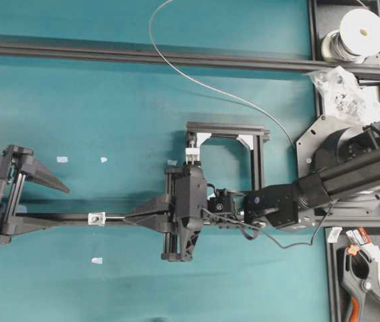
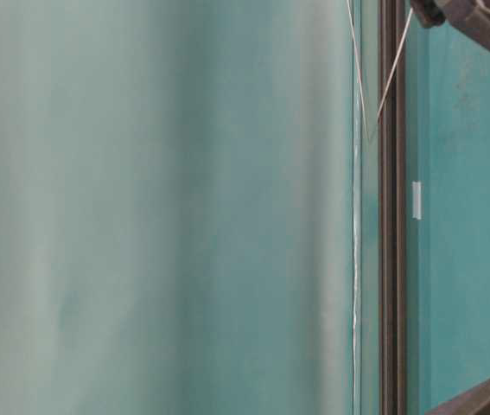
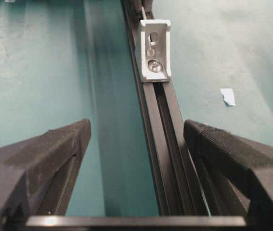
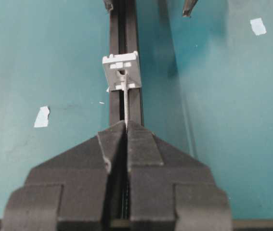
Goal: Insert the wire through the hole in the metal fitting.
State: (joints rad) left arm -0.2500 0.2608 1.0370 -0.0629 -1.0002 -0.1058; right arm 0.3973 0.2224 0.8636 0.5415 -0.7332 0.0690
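the right gripper point(image 4: 126, 126), clamped on the wire point(image 4: 126, 103), points its tip straight along the rail at the fitting point(image 4: 122, 70); the left gripper point(image 3: 136, 139) gapes wide beyond it.

1. The left gripper point(image 3: 136, 144) straddles the black rail point(image 3: 167, 159), jaws spread wide with bare rail between them.
2. Ahead on the rail, the metal fitting point(image 3: 154, 50) blocks the straight path.
3. The right gripper point(image 4: 126, 126), pinched on the wire point(image 4: 126, 103), fills the fitting's far side.
4. Teal table point(image 1: 109, 107) lies bare beside the rail, save small tape scraps point(image 1: 61, 159).
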